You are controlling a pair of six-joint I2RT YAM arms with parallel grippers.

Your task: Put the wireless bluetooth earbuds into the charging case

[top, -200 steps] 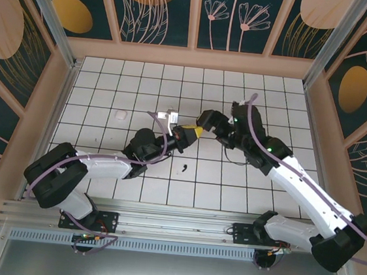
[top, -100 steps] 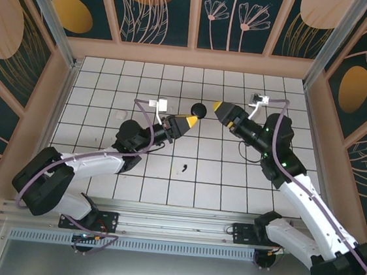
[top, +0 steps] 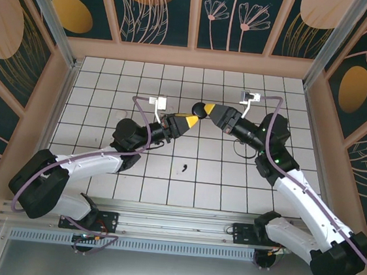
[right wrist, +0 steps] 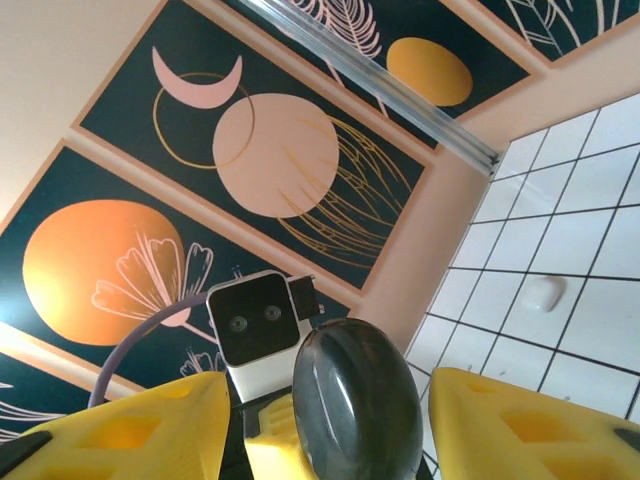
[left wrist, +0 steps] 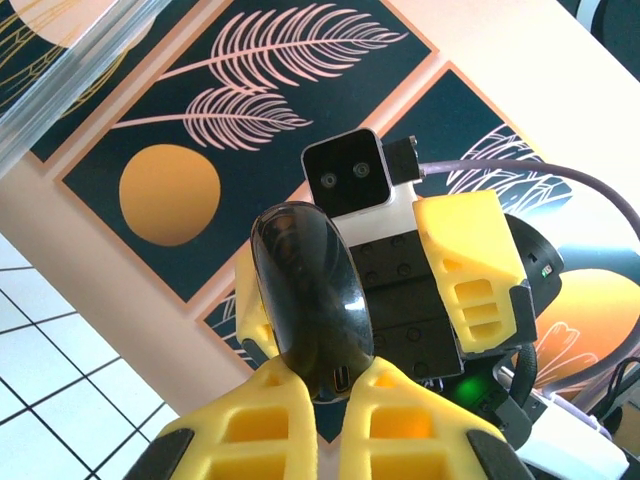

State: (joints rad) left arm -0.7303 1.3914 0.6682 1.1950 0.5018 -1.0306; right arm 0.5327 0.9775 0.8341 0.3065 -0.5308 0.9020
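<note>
**Mid-air meeting over the white-tiled worktop (top: 111,77):** the left arm (top: 89,164) and right arm (top: 302,196) are seen nose to nose above the middle tiles. The step is judged to be a handover, or a two-handed opening, of the case.

The glossy black charging case (left wrist: 310,290) is clamped at its lower end by the left fingers (left wrist: 250,420) and held clear of the tiles. The right fingers (right wrist: 520,420) are set apart on either side of it, with a gap at each side and no contact.

A firm pinch on the free upper half is called for next, without the case being twisted out of the left grip.

One small black shape (top: 185,170) is seen on a tile nearer the arm bases, well apart from the case. A small white shape (right wrist: 545,292), probably an earbud, is seen on a tile to the left.

The lid seam cannot be made out, and the case's lower end is hidden by the left fingers.
</note>
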